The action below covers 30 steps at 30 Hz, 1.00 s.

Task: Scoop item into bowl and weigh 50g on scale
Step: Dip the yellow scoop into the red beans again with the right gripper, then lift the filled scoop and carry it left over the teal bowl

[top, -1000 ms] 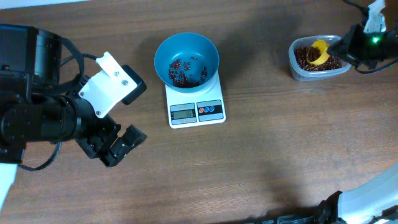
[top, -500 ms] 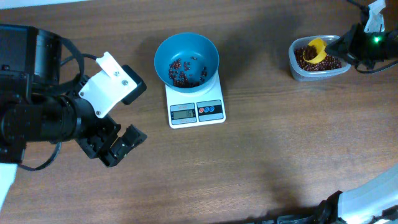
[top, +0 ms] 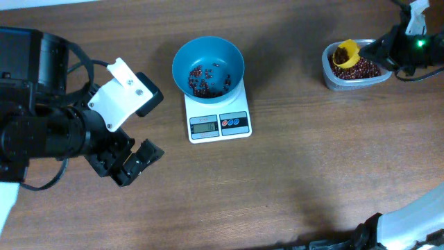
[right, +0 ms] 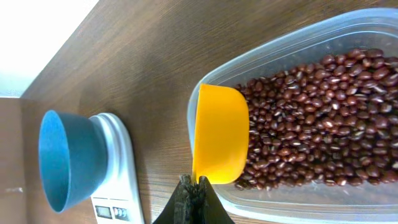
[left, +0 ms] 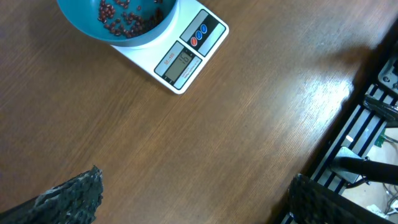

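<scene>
**Bean weighing, 3 views.**
Overhead: the bowl, holding a few beans, sits on the scale; the left gripper hangs spread wide and empty, well apart. Left wrist: bowl on scale. Right wrist: the right gripper clamps the yellow scoop over the bean-filled tub.

Dark digits are shown on the grey display at the front of the scale, in the upper middle of the left wrist view. They are too small and blurred to be read with certainty in any view. No legible marks can be made out on the red and blue buttons beside it. Apart from small red print beside the display, no other text, label or brand is seen.
</scene>
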Available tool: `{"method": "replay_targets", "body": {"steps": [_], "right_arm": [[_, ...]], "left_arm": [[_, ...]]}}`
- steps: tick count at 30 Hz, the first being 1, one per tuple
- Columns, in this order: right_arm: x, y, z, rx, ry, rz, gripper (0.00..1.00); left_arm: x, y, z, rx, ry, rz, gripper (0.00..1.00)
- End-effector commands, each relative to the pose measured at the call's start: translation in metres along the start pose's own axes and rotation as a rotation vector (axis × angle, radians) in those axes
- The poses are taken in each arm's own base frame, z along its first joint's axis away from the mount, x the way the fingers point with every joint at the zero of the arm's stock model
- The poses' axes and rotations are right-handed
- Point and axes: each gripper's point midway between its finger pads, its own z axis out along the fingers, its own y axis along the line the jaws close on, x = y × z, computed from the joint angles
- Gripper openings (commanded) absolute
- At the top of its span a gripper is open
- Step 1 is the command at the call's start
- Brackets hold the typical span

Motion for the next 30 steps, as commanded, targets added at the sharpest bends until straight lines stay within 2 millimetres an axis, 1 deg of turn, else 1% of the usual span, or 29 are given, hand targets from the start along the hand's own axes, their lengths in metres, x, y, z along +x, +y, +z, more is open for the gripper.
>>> {"method": "replay_targets", "body": {"steps": [1, 8, 11, 14, 19, 22, 24, 26, 28, 30], "right_arm": [[0.002, 0.008, 0.001, -0.072, 0.009, 0.01, 0.04], [0.003, 0.023, 0.0, -0.159, 0.012, 0.01, 0.04], [0.003, 0.025, -0.001, -0.169, 0.013, 0.01, 0.04], [0.002, 0.04, -0.004, -0.26, 0.012, 0.005, 0.04], [0.003, 0.05, -0.007, -0.322, 0.015, 0.007, 0.04], [-0.001, 0.055, -0.008, -0.347, 0.011, 0.037, 0.04], [-0.002, 0.063, -0.006, -0.37, 0.008, 0.011, 0.04], [-0.005, 0.074, 0.001, -0.384, 0.011, 0.002, 0.04], [-0.005, 0.092, 0.011, -0.406, 0.02, -0.03, 0.04], [0.0, 0.111, 0.021, -0.429, 0.041, -0.058, 0.04]], "left_arm": [[0.0, -0.001, 0.002, 0.007, 0.0, 0.025, 0.99], [0.0, -0.001, 0.002, 0.007, 0.001, 0.025, 0.99], [0.0, -0.001, 0.002, 0.007, 0.0, 0.025, 0.99], [0.0, -0.001, 0.002, 0.007, 0.0, 0.025, 0.99], [0.0, -0.001, 0.002, 0.007, 0.001, 0.025, 0.99], [0.0, -0.001, 0.002, 0.007, 0.0, 0.025, 0.99], [0.0, -0.001, 0.002, 0.007, 0.0, 0.025, 0.99], [0.0, -0.001, 0.002, 0.007, 0.0, 0.024, 0.99], [0.0, -0.001, 0.002, 0.007, 0.0, 0.025, 0.99], [0.0, -0.001, 0.002, 0.007, 0.001, 0.025, 0.99]]}}
